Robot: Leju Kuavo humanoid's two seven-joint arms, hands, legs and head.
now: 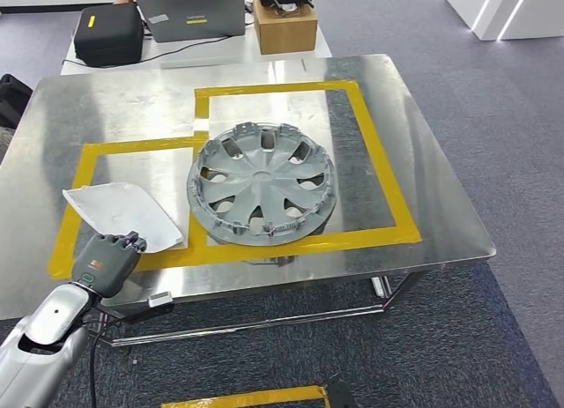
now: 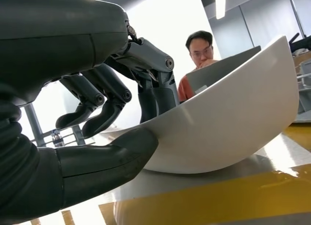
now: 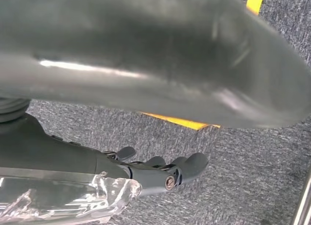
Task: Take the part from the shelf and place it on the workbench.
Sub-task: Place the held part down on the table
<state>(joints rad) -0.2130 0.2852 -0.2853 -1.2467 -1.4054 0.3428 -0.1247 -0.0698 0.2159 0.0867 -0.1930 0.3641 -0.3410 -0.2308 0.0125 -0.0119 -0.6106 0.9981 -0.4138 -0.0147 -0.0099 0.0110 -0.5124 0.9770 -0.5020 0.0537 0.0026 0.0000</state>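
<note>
left hand [image 1: 107, 261] gripping white part [image 1: 123, 214], hubcap [image 1: 263, 181] just beside

You have a grey hubcap [image 1: 263, 183] lying inside the yellow tape [image 1: 382, 161], and beyond it a second table holds a black case [image 1: 108, 33], a laptop [image 1: 193, 14] and a cardboard box [image 1: 285, 25].

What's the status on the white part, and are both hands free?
Left hand grips white part's near edge; part touching workbench. Right hand hangs over carpet, holding nothing. Hubcap alongside, apart.
</note>
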